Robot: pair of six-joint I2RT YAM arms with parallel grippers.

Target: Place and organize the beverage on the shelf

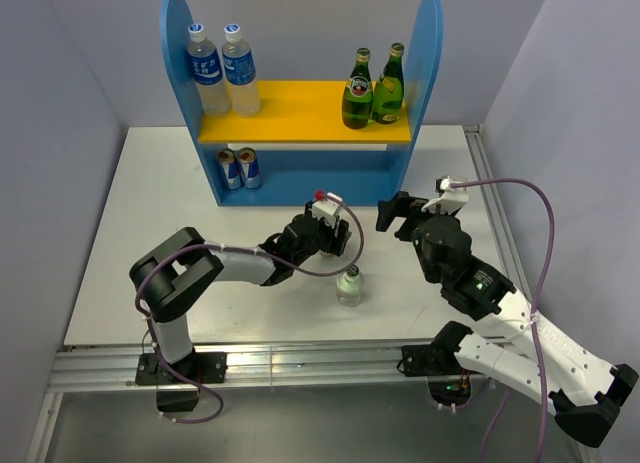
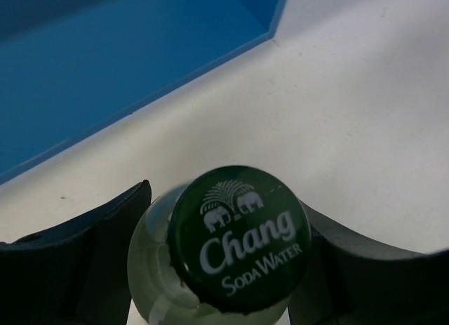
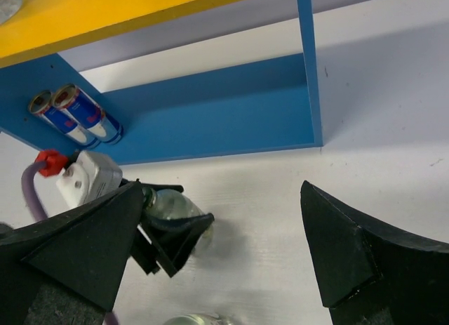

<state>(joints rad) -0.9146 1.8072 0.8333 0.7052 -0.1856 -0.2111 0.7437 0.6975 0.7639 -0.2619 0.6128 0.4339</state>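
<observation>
The shelf (image 1: pixel 433 53) stands at the back of the table, with its yellow upper board (image 1: pixel 300 108) and blue base (image 3: pixel 210 128). My left gripper (image 2: pixel 231 269) is shut on the body of a clear glass soda bottle with a dark green Chang cap (image 2: pixel 238 234), in front of the shelf's base. The right wrist view shows this bottle (image 3: pixel 175 211) tilted in the left fingers (image 3: pixel 175 244), low over the table. In the top view the left gripper (image 1: pixel 328 235) hides it. A second clear bottle (image 1: pixel 349 286) stands on the table just in front. My right gripper (image 1: pixel 402 215) is open and empty.
On the yellow board stand two water bottles (image 1: pixel 222 68) at the left and two green glass bottles (image 1: pixel 372 85) at the right. Two blue and silver cans (image 1: pixel 239 168) stand at the left of the lower level, also in the right wrist view (image 3: pixel 74 116).
</observation>
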